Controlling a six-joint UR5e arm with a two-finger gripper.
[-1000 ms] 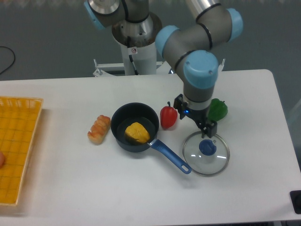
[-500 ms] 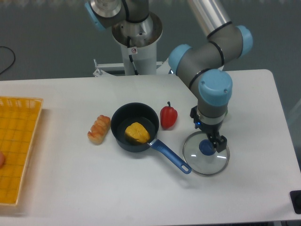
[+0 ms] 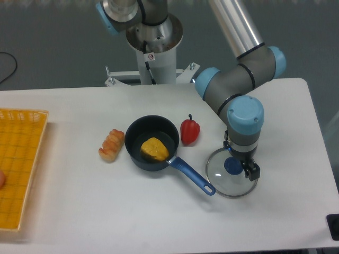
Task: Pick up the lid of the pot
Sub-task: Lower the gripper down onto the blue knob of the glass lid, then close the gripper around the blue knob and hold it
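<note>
glass pot lid (image 3: 222, 182), lying flat with its blue knob (image 3: 232, 166) up, in the right-hand part of the surface (image 3: 95, 206), nearer the near edge than the far edge; its position is unchanged. claw (image 3: 240, 153): shifted toward the near right corner, now above the knob, fingers well apart and holding nothing. the approach appears almost aligned; lowering and closing should follow. beside the lid's left rim, the pan's blue handle (image 3: 192, 173) could obstruct a sideways drift.

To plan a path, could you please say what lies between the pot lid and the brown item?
The camera view shows the blue-handled black pan, holding something yellow.
</note>
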